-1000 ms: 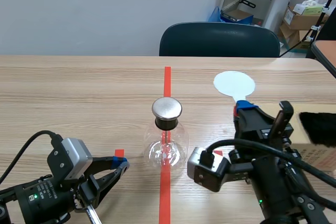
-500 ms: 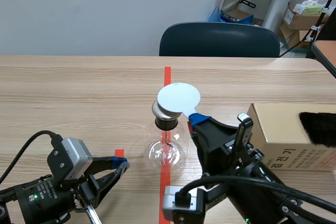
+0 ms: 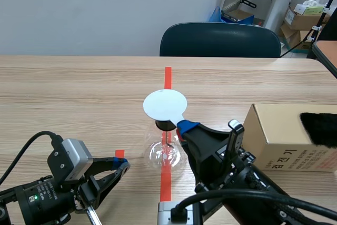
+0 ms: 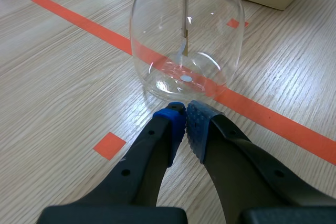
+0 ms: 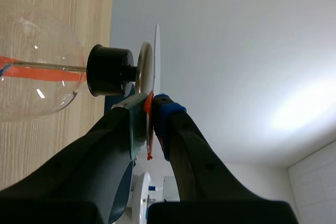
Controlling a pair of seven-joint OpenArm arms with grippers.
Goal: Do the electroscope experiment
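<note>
Both arms were matte black. The left arm (image 3: 45, 199) bore a silver-grey camera block (image 3: 71, 157), a looping black cable (image 3: 23, 148), a small green light (image 3: 32, 198) and white lettering. The left gripper (image 4: 182, 119) had blue dotted pads (image 4: 198, 123). The right gripper (image 5: 151, 109) had one blue pad (image 5: 167, 110) and one grey-green pad (image 5: 137, 123). Thick black cables (image 3: 263, 196) ran along the right arm (image 3: 226, 172).

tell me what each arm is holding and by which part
The right gripper pinches the white disc by its short handle, with the disc over the flask's top. The left gripper holds nothing; its fingers are shut.
</note>
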